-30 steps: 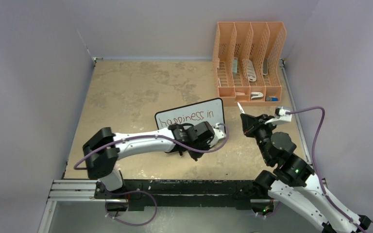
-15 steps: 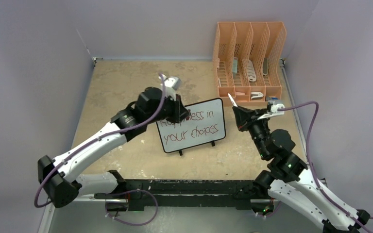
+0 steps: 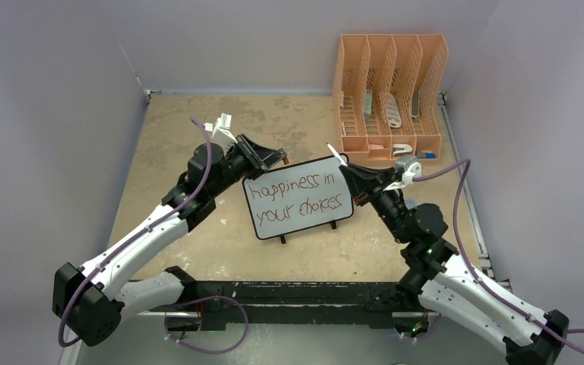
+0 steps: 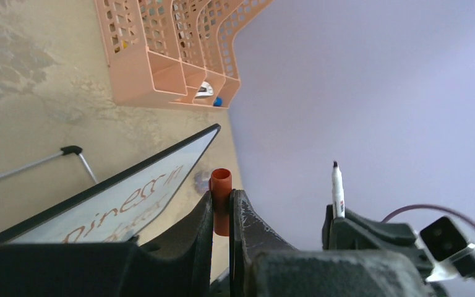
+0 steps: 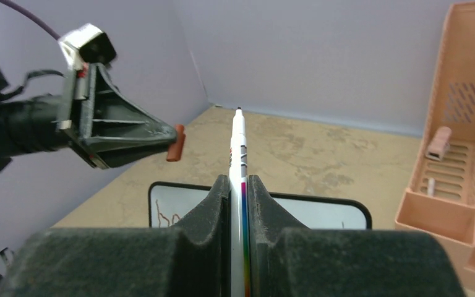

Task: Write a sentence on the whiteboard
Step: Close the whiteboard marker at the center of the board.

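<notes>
The whiteboard (image 3: 304, 222) stands on its feet mid-table, tilted, with the sentence (image 3: 296, 195) "happiness in your choices" in red-brown across two lines. My left gripper (image 3: 277, 158) hovers above the board's top-left corner, shut on an orange-red marker cap (image 4: 221, 201). Facing it at the top-right corner is my right gripper (image 3: 347, 169), shut on a white marker (image 5: 240, 154) whose dark tip points up and left. In the right wrist view the cap (image 5: 175, 143) hangs left of the marker tip, apart from it. Behind the right fingers, the whiteboard (image 5: 321, 213) is partly hidden.
An orange four-slot file organizer (image 3: 390, 91) holding small items stands at the back right, close behind my right gripper. Purple walls close the table on the left, back and right. Cables loop from both wrists.
My left arm swung from in front of the board up to its back left, uncovering the second line. My right gripper moved left toward the board's top-right corner.
</notes>
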`<act>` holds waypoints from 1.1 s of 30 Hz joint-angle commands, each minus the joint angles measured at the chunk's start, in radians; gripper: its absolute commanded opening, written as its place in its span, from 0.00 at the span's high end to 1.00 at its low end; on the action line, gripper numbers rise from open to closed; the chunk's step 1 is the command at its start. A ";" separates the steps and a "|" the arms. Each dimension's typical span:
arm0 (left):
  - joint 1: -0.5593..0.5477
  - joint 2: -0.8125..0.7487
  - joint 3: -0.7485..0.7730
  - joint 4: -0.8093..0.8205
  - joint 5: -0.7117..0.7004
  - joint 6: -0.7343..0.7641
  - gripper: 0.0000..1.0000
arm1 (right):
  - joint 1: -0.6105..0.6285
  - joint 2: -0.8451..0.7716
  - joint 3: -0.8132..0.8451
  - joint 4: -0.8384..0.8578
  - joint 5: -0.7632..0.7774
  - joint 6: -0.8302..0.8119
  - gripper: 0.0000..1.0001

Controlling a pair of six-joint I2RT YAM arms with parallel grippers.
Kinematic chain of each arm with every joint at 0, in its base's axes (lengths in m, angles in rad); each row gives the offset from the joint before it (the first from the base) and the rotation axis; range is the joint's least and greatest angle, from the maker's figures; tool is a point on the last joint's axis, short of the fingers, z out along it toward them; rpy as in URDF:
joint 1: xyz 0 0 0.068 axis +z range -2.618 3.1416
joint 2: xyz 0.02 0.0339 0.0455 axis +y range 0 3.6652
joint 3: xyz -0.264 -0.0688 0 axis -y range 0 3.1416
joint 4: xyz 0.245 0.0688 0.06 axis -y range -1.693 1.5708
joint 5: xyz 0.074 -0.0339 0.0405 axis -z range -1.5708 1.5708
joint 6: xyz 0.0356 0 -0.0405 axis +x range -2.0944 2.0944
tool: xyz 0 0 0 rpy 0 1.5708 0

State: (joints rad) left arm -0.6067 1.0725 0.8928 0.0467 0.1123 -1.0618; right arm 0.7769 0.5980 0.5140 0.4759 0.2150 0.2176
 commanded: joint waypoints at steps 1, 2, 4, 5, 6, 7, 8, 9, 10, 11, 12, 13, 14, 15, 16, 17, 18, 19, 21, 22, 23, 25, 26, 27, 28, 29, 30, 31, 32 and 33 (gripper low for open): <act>0.018 -0.043 -0.093 0.244 -0.031 -0.292 1.00 | 0.010 0.033 -0.029 0.240 -0.089 -0.041 1.00; 0.018 -0.043 -0.107 0.269 -0.035 -0.325 1.00 | 0.015 0.048 -0.033 0.262 -0.097 -0.042 1.00; 0.021 -0.036 -0.126 0.331 -0.021 -0.342 1.00 | 0.028 0.075 -0.039 0.303 -0.109 -0.044 1.00; 0.024 -0.031 -0.121 0.339 -0.005 -0.331 1.00 | 0.032 0.086 -0.039 0.313 -0.107 -0.047 1.00; 0.027 -0.028 -0.106 0.321 0.006 -0.316 1.00 | 0.035 0.091 -0.034 0.314 -0.102 -0.049 1.00; 0.031 -0.028 -0.091 0.295 0.010 -0.287 1.00 | 0.036 0.093 -0.029 0.305 -0.097 -0.052 1.00; 0.034 -0.031 -0.075 0.275 0.012 -0.249 1.00 | 0.036 0.088 -0.023 0.295 -0.092 -0.056 1.00; 0.039 -0.037 -0.065 0.254 0.017 -0.216 1.00 | 0.036 0.083 -0.020 0.282 -0.088 -0.058 1.00; 0.042 -0.043 -0.057 0.247 0.026 -0.169 1.00 | 0.036 0.076 -0.015 0.263 -0.086 -0.058 1.00; 0.044 -0.048 -0.049 0.248 0.043 -0.112 1.00 | 0.036 0.070 -0.006 0.234 -0.086 -0.058 1.00; 0.046 -0.050 -0.035 0.235 0.066 -0.035 1.00 | 0.036 0.067 0.009 0.194 -0.085 -0.058 1.00; 0.047 -0.048 -0.009 0.210 0.090 0.058 1.00 | 0.036 0.064 0.028 0.143 -0.082 -0.057 1.00; 0.046 -0.043 0.017 0.189 0.136 0.160 1.00 | 0.035 0.060 0.052 0.095 -0.084 -0.055 1.00; 0.046 -0.037 0.040 0.166 0.169 0.263 1.00 | 0.036 0.054 0.073 0.050 -0.093 -0.054 1.00; 0.046 -0.035 0.070 0.131 0.203 0.352 1.00 | 0.036 0.046 0.098 0.007 -0.098 -0.051 1.00; 0.046 -0.033 0.085 0.111 0.244 0.460 1.00 | 0.035 0.038 0.117 -0.036 -0.101 -0.046 1.00; 0.045 -0.033 0.096 0.091 0.280 0.557 1.00 | 0.036 0.031 0.135 -0.075 -0.105 -0.042 1.00; 0.046 -0.033 0.104 0.057 0.317 0.643 1.00 | 0.036 0.028 0.156 -0.113 -0.108 -0.038 1.00; 0.046 -0.032 0.126 -0.010 0.371 0.821 1.00 | 0.036 0.031 0.203 -0.189 -0.109 -0.027 1.00; 0.045 -0.031 0.134 -0.038 0.385 0.900 1.00 | 0.036 0.036 0.230 -0.230 -0.117 -0.026 1.00; 0.045 -0.032 0.138 -0.086 0.398 0.997 1.00 | 0.036 0.045 0.256 -0.268 -0.120 -0.025 1.00; 0.046 -0.035 0.146 -0.146 0.422 1.132 1.00 | 0.036 0.064 0.316 -0.350 -0.128 -0.017 1.00; 0.046 -0.039 0.147 -0.166 0.429 1.185 1.00 | 0.036 0.078 0.348 -0.392 -0.137 -0.016 1.00; 0.046 -0.045 0.145 -0.180 0.436 1.229 1.00 | 0.036 0.094 0.384 -0.437 -0.153 -0.012 1.00; 0.045 -0.056 0.140 -0.189 0.445 1.274 1.00 | 0.036 0.112 0.416 -0.479 -0.178 -0.008 1.00; 0.045 -0.066 0.133 -0.189 0.448 1.310 1.00 | 0.036 0.134 0.449 -0.524 -0.199 -0.007 1.00; 0.044 -0.080 0.122 -0.189 0.451 1.350 1.00 | 0.035 0.149 0.475 -0.559 -0.211 -0.003 1.00; 0.044 -0.095 0.110 -0.186 0.460 1.390 1.00 | 0.036 0.164 0.496 -0.588 -0.225 0.001 1.00; 0.044 -0.109 0.097 -0.185 0.475 1.436 1.00 | 0.036 0.176 0.518 -0.614 -0.246 0.004 1.00; 0.045 -0.125 0.083 -0.185 0.495 1.485 1.00 | 0.036 0.191 0.535 -0.634 -0.262 0.005 1.00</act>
State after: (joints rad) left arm -0.5636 1.0294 0.9974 -0.1368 0.5182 0.1379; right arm 0.8108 0.7448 0.9634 0.0044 0.0441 0.2031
